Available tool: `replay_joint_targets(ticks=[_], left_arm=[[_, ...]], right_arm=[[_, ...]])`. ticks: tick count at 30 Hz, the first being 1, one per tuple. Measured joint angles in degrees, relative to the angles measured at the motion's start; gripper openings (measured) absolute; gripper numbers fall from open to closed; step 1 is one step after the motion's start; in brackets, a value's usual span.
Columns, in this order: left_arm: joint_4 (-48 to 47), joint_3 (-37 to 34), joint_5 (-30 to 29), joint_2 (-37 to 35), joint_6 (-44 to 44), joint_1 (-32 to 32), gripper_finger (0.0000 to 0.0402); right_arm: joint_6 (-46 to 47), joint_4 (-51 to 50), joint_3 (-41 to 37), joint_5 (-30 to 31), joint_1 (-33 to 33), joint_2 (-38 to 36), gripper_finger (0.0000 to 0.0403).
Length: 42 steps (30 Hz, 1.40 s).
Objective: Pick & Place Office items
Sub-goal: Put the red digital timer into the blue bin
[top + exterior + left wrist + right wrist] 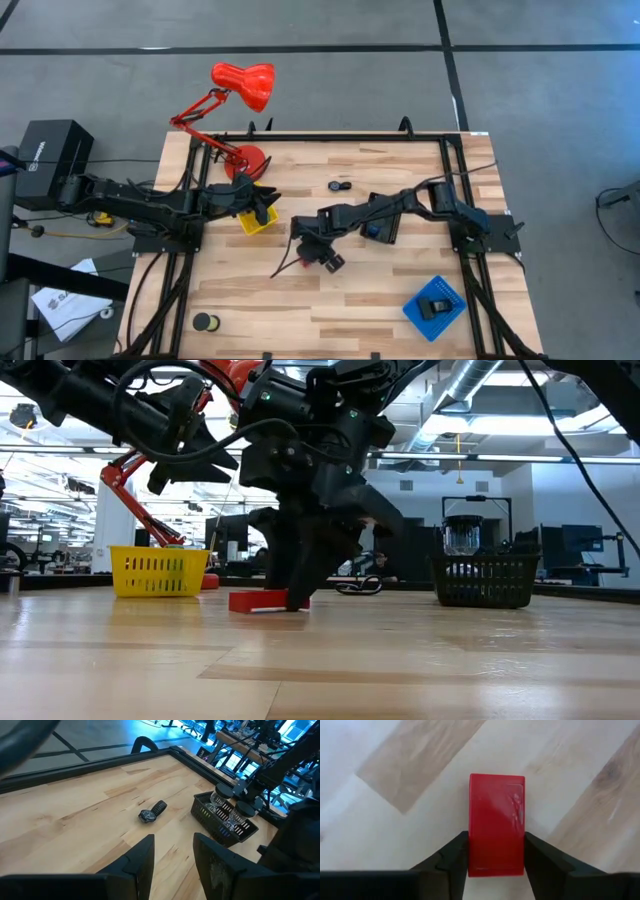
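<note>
A red block (pixel 496 820) lies flat on the table near its middle, also seen in the low view (pixel 262 601). My right gripper (pixel 496 862) reaches in from the right (pixel 316 250), points down, and is shut on the block's end. My left gripper (pixel 172 855) is open and hovers over the yellow tray (pixel 256 220), touching nothing. A small black item (pixel 152 811) lies on the wood toward the far edge (pixel 340 185). A black disc (pixel 205 322) sits near the near-left corner. Another black piece lies in the blue tray (pixel 436 303). My right gripper pinches the red block by its two long sides (pixel 471 855), close to one end, between the two fingers. The fingers come from above, pointing down, and stand across the block's width. The block lies flat on the table (pixel 250 603).
A red desk lamp (pixel 240 88) stands at the far-left edge behind the yellow tray (pixel 158 570). A black mesh tray (pixel 222 817) with items sits under my right arm (pixel 380 230). Bare wood lies along the near side of the table.
</note>
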Motion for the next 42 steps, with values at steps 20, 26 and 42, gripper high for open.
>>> replay_joint_targets(ticks=[20, 26, 42], left_arm=[[0.9, 0.0, 0.0, 0.0, 0.0, 0.0, 0.0131], [1.0, 0.0, 0.0, 0.0, 0.0, 0.0, 0.0131], [2.1, 0.0, 0.1, 0.0, 0.0, -0.1, 0.0131]], right_arm=[[24.2, -9.5, -0.3, 3.6, 4.1, -4.0, 0.0164], [27.9, -12.6, -0.1, 4.1, 5.8, -7.3, 0.0142], [38.8, -23.6, -0.1, 7.2, 10.6, -21.6, 0.0146]])
